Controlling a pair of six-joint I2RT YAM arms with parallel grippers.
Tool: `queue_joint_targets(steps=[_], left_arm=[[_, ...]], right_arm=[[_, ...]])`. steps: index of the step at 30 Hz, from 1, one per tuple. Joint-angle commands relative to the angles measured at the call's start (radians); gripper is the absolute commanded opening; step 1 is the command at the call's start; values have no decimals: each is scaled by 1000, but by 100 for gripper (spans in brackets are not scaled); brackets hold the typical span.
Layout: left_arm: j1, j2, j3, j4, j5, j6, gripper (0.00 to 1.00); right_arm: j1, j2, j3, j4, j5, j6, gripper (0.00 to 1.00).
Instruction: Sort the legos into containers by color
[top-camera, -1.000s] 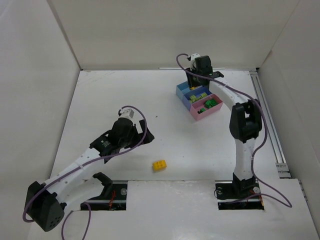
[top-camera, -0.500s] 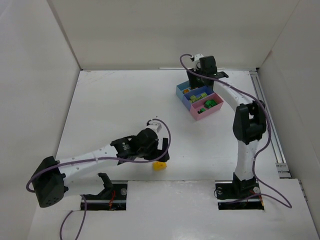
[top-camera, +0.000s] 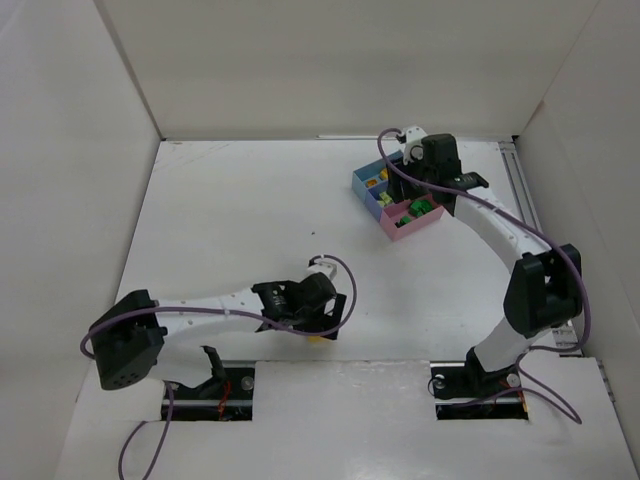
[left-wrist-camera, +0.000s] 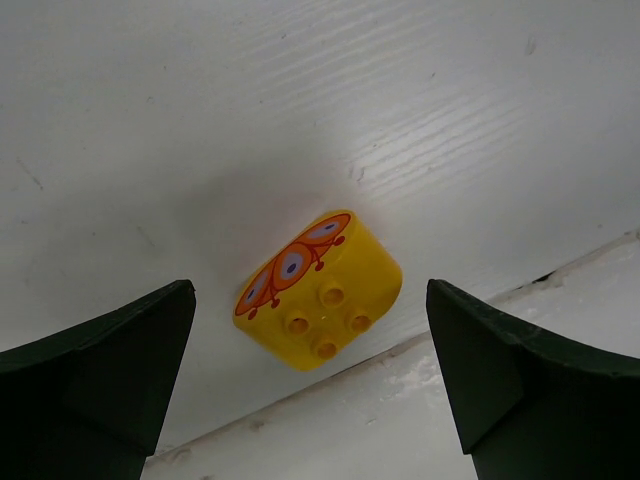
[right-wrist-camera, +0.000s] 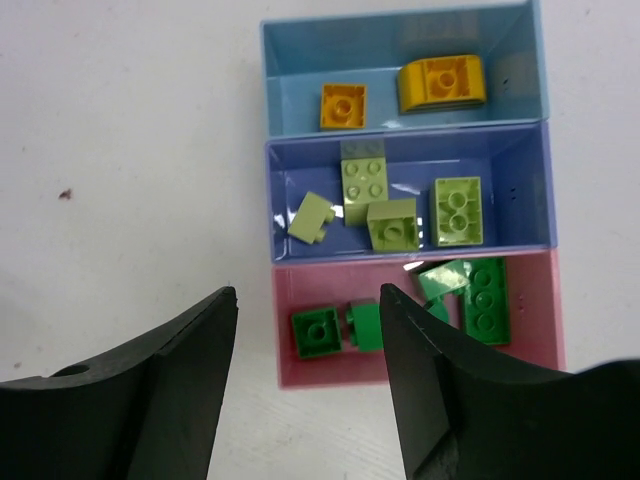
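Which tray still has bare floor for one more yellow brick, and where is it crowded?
The light blue tray has bare floor between the orange square brick and the nearer end wall, and beyond the rounded yellow brick. The darker blue tray and the pink tray are crowded.

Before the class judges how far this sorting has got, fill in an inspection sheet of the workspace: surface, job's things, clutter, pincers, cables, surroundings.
Surface: white table, one dark speck.
Job's things: light blue tray holds two orange-yellow bricks; darker blue tray holds lime bricks; pink tray holds green bricks; one yellow brick lies loose by the table's near edge.
Clutter: nothing seen.
Pincers: left pincer open, straddling the yellow brick without touching it; right pincer open and empty above the trays.
Cables: purple cables run along both arms.
Surroundings: white walls; a rail along the right edge.
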Motion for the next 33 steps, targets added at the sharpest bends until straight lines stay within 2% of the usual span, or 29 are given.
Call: queue_joint_targets(steps=[1,9,13,14,17,18,22,30,33], left_arm=[[-25,37,39,-8,-44,16,100],[-63,128,77,-34,-79,36,100],[-85,157,97,-43,-89,46,86],[-85,171,106,-52,-99,56,77],[-85,194,117,-77,-112,65,61],[-95,194,117,-77,-112,65,52],[-117,203,126,-86,-102,65,31],[-126,194,126,-104,-81,33,31],[-126,175,126,-104,-93,-7,25]], right_arm=[[17,-63,-43,54,-56,15,64],[26,-132,-74,44,-56,24,64],[26,-142,-85,53,-56,24,64],[26,-152,-94,42,-47,33,64],[17,-165,-105,42,-47,33,64],[8,-165,-105,42,-47,33,64],[-12,-194,-125,42,-38,42,64],[-21,-228,-145,42,-38,42,64],[-21,-228,-154,42,-38,42,64]])
